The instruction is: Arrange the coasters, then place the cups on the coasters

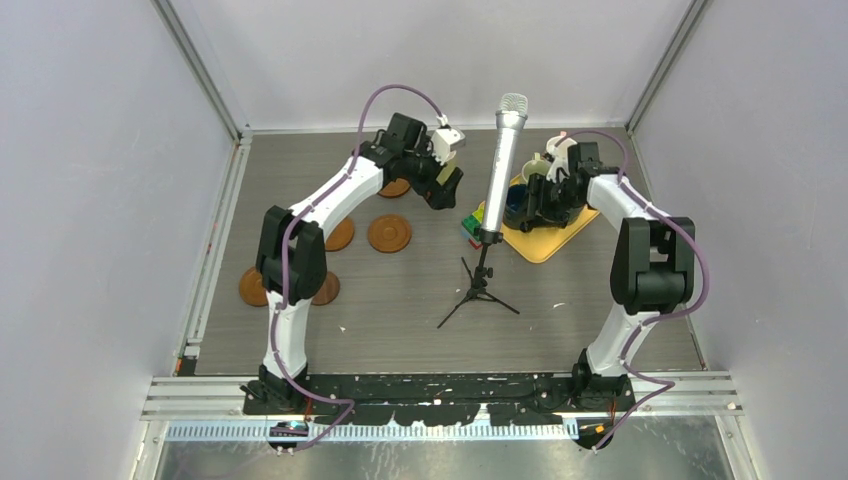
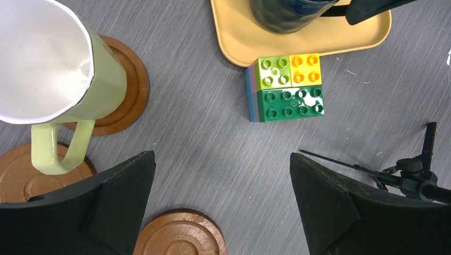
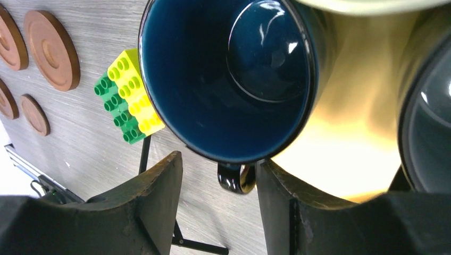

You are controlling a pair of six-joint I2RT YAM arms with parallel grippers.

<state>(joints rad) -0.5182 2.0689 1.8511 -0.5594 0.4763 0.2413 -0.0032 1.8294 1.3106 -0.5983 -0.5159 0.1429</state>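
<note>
The table (image 1: 420, 300) bears the yellow tray (image 1: 545, 245) at its right, where the dark blue cup (image 3: 213, 79) stands close against a neighbouring cup (image 3: 431, 117). The right gripper (image 3: 219, 159) sits half-spread astride the blue cup's handle (image 3: 234, 178), with a gap on one side, so nothing is pinched. It should centre on the handle, close firmly, and lift straight up before swinging. The left gripper (image 2: 222, 155) hangs wide and empty beside the pale green cup (image 2: 101, 85), which is seated on its coaster (image 2: 133, 90). A bare coaster (image 1: 389, 233) is the likely target.
</note>
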